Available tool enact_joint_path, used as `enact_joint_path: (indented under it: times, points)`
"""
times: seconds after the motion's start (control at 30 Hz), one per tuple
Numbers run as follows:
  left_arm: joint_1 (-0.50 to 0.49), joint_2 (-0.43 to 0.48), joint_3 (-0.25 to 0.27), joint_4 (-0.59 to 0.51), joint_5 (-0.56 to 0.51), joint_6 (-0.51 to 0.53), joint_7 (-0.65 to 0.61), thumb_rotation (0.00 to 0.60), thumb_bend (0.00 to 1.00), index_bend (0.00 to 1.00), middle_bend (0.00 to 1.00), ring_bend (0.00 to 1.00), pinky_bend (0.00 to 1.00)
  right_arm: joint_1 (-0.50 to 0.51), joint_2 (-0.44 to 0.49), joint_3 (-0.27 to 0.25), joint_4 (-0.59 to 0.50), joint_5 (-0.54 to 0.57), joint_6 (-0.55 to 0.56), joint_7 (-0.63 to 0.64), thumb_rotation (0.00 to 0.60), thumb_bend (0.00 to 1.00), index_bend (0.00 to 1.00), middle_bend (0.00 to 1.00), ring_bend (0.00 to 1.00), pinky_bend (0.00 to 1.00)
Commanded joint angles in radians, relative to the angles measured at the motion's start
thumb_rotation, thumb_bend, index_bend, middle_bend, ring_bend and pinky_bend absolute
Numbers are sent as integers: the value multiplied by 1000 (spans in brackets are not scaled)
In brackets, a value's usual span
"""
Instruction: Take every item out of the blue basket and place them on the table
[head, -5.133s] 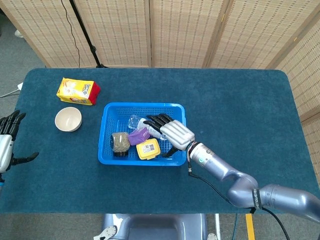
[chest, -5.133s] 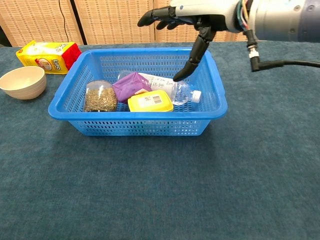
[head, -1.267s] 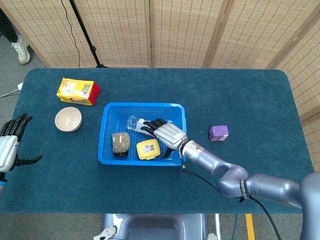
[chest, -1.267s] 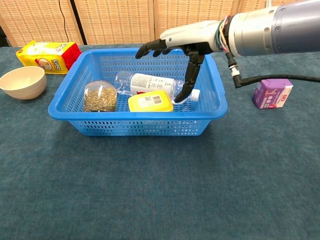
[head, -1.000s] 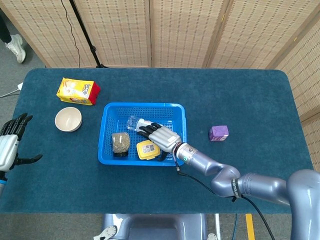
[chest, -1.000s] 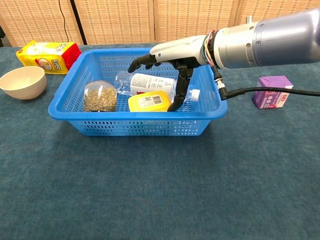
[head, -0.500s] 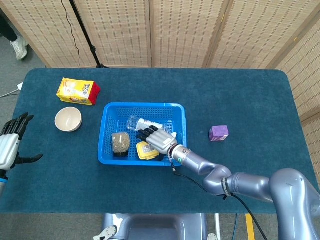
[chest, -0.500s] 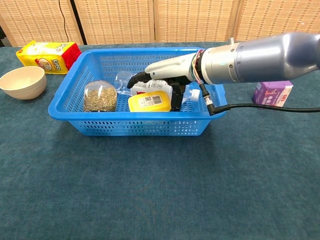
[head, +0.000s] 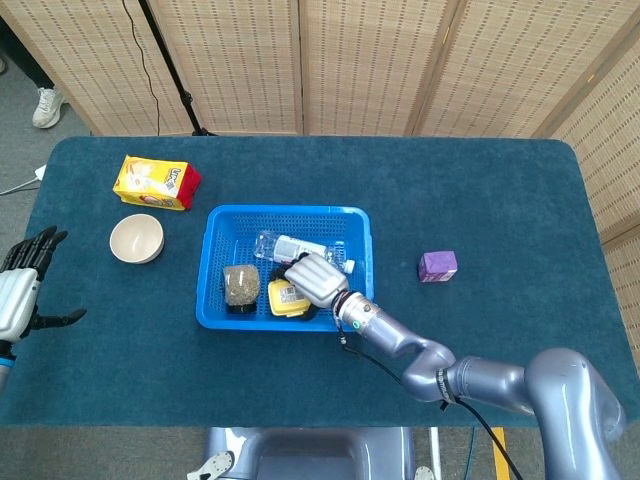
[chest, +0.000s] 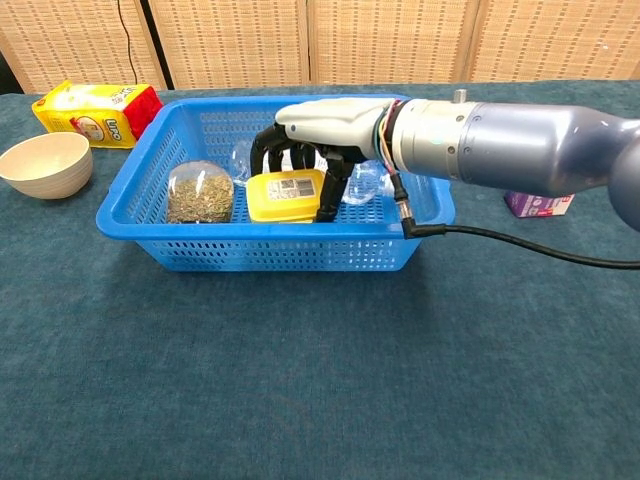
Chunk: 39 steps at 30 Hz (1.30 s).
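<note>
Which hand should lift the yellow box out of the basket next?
Right. The right hand is already curled around the yellow box inside the basket; the left hand hovers over the table's left edge.

The head view looks steeply down from high at the near edge, taking in the whole table (head: 480, 190). The chest view sits low and close, facing forward (clearly tilted down). Both share the blue basket (head: 214, 250) (chest: 430, 215).
</note>
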Motion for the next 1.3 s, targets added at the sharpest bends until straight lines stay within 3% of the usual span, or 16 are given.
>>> enact_joint_path:
  times: [0.03,0.33,0.47,0.57,0.7,0.93,1.0,1.17,1.23,1.3]
  points:
    - [1,0,1,0,2,2,-1,600,99,0,0,0,0,-12,24,17,-33,-10,32,5,600,139,581,606,467,323]
    - [-1,1,8,-5,15,-4,3,600,99,0,0,0,0,-80,239,147,-210,28,189,-39,600,149,586,611,468,332]
    - [1,4,11,-10,25,0,-2,600,99,0,0,0,0,-134,347,154,-256,74,207,-63,600,149,585,611,468,332]
    - [4,7,14,-15,37,6,-4,600,99,0,0,0,0,-208,451,114,-313,83,219,-71,600,149,583,611,468,333]
    - [6,9,17,-20,48,10,-8,600,99,0,0,0,0,-295,523,44,-362,25,262,-60,600,150,580,611,468,338]
    - [8,11,20,-27,60,16,-8,600,99,0,0,0,0,-373,547,-31,-361,-21,280,-7,600,152,583,611,468,347]
    - [6,9,20,-28,57,13,-3,600,99,0,0,0,0,-403,536,-73,-356,-36,276,-12,600,151,582,611,468,348]
    - [8,9,22,-31,56,17,1,600,99,0,0,0,0,-412,497,-95,-340,-50,264,-40,600,151,554,593,462,345]
    - [10,9,22,-31,56,20,1,600,99,0,0,0,0,-405,488,-108,-332,-54,230,-39,600,136,443,480,373,285]
    - [12,10,23,-30,56,22,-2,600,99,0,0,0,0,-384,501,-127,-331,-39,146,-39,600,61,200,210,151,130]
